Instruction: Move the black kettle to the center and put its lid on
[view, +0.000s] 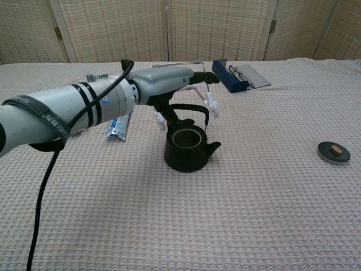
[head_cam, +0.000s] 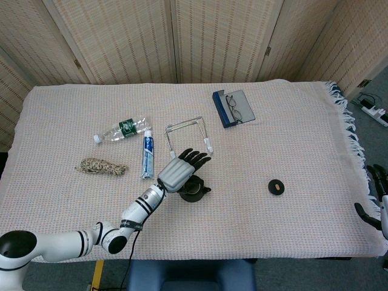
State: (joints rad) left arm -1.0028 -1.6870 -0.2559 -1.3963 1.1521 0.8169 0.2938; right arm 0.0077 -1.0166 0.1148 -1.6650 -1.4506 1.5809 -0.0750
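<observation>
Centrally, the black kettle [view: 188,149] is seen standing upright on the table cloth [view: 254,214], uncovered, its inside dark. Above its raised handle the left hand [view: 169,79] is held flat, fingers spread, gripping nothing. Its lid [view: 333,151] lies well apart at the right. Glasses rest in an opened blue case [head_cam: 233,108]. Only black fingers of the right hand [head_cam: 374,200] show at the table's edge; it is open and holds nothing.

A folding screen [head_cam: 182,36] of pale woven panels in wooden frames stands behind the far edge of the surface [head_cam: 291,145], which wears a beige waffle-weave cloth with a fringed right edge. Grey floor [head_cam: 370,127] and a white power strip [head_cam: 376,111] show beyond the far right corner.
</observation>
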